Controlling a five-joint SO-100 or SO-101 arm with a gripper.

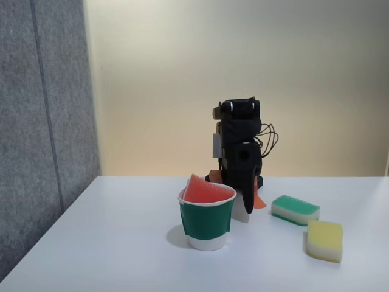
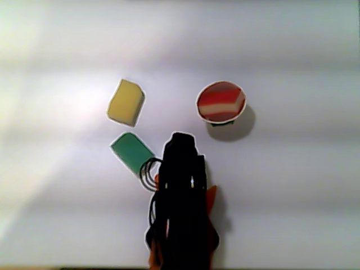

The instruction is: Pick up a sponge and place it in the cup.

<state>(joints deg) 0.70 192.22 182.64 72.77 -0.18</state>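
Sponge (image 1: 203,191) sits wedged in the cup (image 1: 206,222), which stands on the white bench (image 1: 109,243). In the fixed view a red corner pokes up above the rolled white rim, tilted, with the rest sunk inside. From the other view the sponge (image 2: 221,102) shows its layers across the cup's mouth: red bands on either side of a pale cream stripe, fitting snugly within the round rim of the cup (image 2: 241,110). The cup has a wide dark green band around its body and a white base.

In the fixed view the black arm (image 1: 240,146) is folded up just behind and right of the cup, and the fingers (image 1: 250,198) point down at the bench beside the cup, apart from the sponge. Whether they are spread or pressed together cannot be told; nothing is seen between them.

Further right in the fixed view lie a green-topped sponge (image 1: 295,210) and, nearer the camera, a yellow sponge (image 1: 324,241), both flat on the bench and well clear of the fingers. In the other view these two, yellow (image 2: 126,102) and green (image 2: 131,151), lie left of the arm (image 2: 183,202).
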